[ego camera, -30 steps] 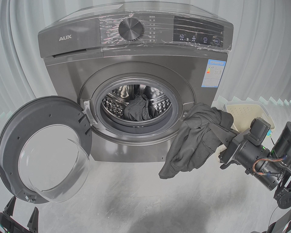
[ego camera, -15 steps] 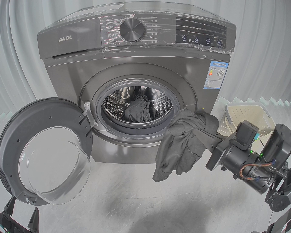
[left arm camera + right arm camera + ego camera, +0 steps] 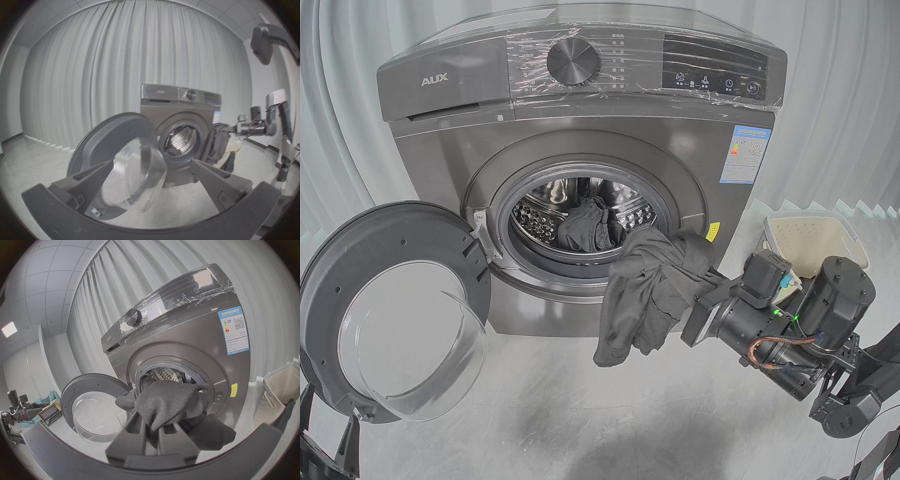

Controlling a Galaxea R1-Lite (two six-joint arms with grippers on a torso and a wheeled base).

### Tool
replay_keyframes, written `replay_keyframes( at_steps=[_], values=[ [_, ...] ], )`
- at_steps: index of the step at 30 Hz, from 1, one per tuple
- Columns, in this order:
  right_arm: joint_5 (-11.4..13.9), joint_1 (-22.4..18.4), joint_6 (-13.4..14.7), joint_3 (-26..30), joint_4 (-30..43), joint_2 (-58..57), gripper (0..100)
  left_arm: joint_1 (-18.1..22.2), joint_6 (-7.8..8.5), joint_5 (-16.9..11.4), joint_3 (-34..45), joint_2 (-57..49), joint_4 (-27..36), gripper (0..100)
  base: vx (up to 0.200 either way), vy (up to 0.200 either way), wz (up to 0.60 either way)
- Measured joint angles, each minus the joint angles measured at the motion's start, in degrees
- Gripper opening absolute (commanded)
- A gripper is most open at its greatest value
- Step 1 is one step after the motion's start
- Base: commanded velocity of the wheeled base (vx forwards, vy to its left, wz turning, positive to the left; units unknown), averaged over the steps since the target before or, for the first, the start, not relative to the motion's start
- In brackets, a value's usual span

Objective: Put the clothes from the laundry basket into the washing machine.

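right gripper (image 3: pixel 153 427) clenched on a bunched fold of the dark garment (image 3: pixel 647 287), which hangs limp at the lower-right rim of the washing machine (image 3: pixel 444 156) drum opening (image 3: pixel 581 215); soft, light and likely to snag, so grip the bunch; left gripper (image 3: pixel 151 162) spread, empty.

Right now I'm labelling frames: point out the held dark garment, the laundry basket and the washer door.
dark garment (image 3: pixel 650 281), head view, middle of the hanging cloth
laundry basket (image 3: pixel 819 240), head view, inner perforated wall
washer door (image 3: pixel 378 231), head view, grey frame above the glass
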Motion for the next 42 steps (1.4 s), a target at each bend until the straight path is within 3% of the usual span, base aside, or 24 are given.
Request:
replay_keyframes(
  at_steps=[7, 12, 18, 26, 35, 42],
  values=[
    [-0.82, 1.18, 0.84, -4.63, -1.06, 3.61, 0, -0.17, -0.98, -14.77, -2.72, 9.02, -2.62, 100, 0.0, 0.0, 0.0],
    [-1.0, 1.49, 1.17, -8.02, -1.39, 5.83, 0, -0.39, -1.08, -20.47, -3.69, 19.15, -8.53, 100, 0.0, 0.0, 0.0],
    [-0.76, 2.18, 1.69, -10.97, -1.48, 7.53, 0, -4.08, -0.98, -22.99, -4.32, 33.09, -18.58, 100, 0.0, 0.0, 0.0],
    [0.44, 2.56, 2.52, -13.24, -1.94, 8.63, 0, -13.76, -0.4, -23.93, -5.12, 53.22, -29.83, 100, 0.0, 0.0, 0.0],
    [0.5, 2.65, 2.99, -13.98, -2.22, 8.96, 0, -18.35, 0.56, -24.31, -7.02, 72.17, -44.97, 100, 0.0, 0.0, 0.0],
    [0.22, 2.66, 3.08, -14.17, -2.9, 8.96, 0, -21.76, 0.33, -24.82, -7.88, 81.37, -48.53, 100, 0.0, 0.0, 0.0]
  ],
)
